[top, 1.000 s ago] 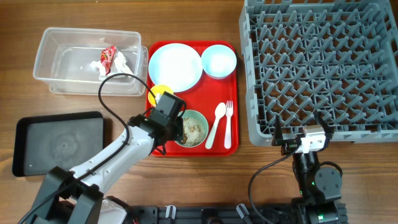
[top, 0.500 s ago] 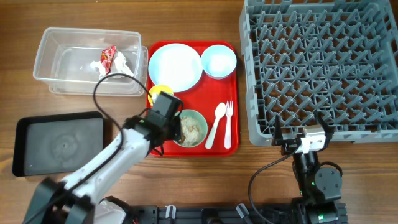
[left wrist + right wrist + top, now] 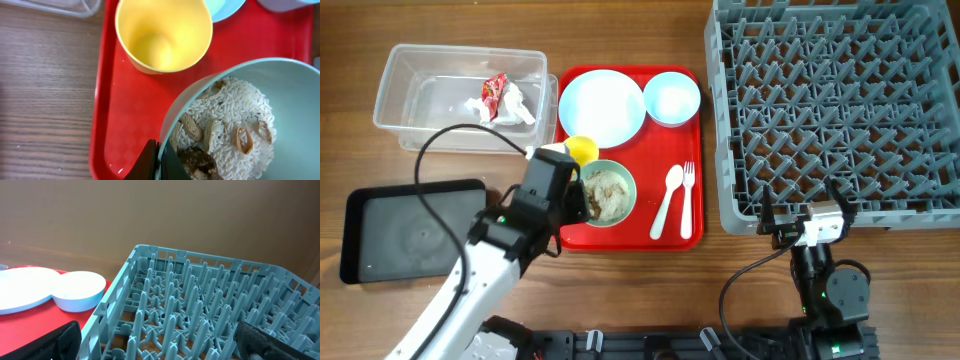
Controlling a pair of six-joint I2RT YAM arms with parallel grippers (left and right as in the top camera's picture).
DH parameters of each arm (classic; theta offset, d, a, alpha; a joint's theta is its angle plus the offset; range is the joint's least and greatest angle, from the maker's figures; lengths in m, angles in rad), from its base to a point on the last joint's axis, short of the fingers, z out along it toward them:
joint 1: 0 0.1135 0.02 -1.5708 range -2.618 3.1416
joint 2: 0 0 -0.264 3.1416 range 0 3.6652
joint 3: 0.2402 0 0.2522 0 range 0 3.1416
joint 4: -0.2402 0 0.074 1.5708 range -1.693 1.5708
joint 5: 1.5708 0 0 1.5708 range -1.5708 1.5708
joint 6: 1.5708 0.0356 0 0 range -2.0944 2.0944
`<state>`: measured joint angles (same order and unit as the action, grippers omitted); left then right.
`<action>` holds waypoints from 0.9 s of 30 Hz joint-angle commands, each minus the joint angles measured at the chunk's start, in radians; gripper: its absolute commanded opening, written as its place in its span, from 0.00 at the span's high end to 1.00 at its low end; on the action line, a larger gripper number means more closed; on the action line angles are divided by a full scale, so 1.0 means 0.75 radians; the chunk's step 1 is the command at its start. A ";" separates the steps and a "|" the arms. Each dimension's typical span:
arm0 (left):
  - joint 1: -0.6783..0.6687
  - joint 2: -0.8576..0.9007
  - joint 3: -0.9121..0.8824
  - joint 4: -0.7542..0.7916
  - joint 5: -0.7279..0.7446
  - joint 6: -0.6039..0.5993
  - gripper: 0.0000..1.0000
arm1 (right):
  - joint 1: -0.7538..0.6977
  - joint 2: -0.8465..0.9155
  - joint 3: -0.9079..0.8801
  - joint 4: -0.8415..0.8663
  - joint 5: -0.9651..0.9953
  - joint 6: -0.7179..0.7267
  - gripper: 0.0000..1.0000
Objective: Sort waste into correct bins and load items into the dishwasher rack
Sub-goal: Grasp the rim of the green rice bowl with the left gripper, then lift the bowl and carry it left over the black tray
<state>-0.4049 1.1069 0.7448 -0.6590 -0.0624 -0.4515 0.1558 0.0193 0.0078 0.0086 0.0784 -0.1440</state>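
My left gripper [image 3: 584,196] [image 3: 159,161] is shut on the left rim of the pale green bowl [image 3: 616,176] [image 3: 292,95], one finger inside and one outside. The bowl holds rice-like food scraps [image 3: 606,194] [image 3: 227,132] and hangs over the red serving tray [image 3: 692,236], right beside the yellow cup [image 3: 582,149] [image 3: 165,35]. The pale blue plate [image 3: 602,107], pale blue bowl [image 3: 672,98], white spoon [image 3: 670,195] and fork [image 3: 688,195] lie on that tray. My right gripper [image 3: 805,228] [image 3: 162,345] is open at the near edge of the grey dishwasher rack [image 3: 840,110] [image 3: 200,310].
The clear tub [image 3: 410,70] at the back left holds the red wrapper [image 3: 495,90] and white napkin [image 3: 517,104]. The flat black tray [image 3: 415,230] lies left of my left arm. The right wrist view catches the blue bowl [image 3: 80,292] and the plate [image 3: 25,287].
My left gripper has carried the green bowl leftward and away from the tray's near edge, up off the tray. The right arm has not moved.
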 commanded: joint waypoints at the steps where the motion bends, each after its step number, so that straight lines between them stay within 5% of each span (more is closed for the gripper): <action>1: 0.036 -0.127 0.039 -0.063 -0.051 -0.007 0.96 | 0.005 -0.011 -0.002 0.006 -0.018 -0.015 0.00; 11: 0.211 -0.270 0.206 -0.340 -0.329 0.071 0.96 | 0.005 -0.011 -0.002 0.006 -0.018 -0.015 0.00; 27: 0.883 -0.194 0.257 -0.396 -0.378 0.086 0.96 | 0.005 -0.011 -0.002 0.006 -0.018 -0.015 0.00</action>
<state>0.1715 0.9348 0.9134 -0.9413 -0.3111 -0.3756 0.1558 0.0193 0.0078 0.0090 0.0784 -0.1440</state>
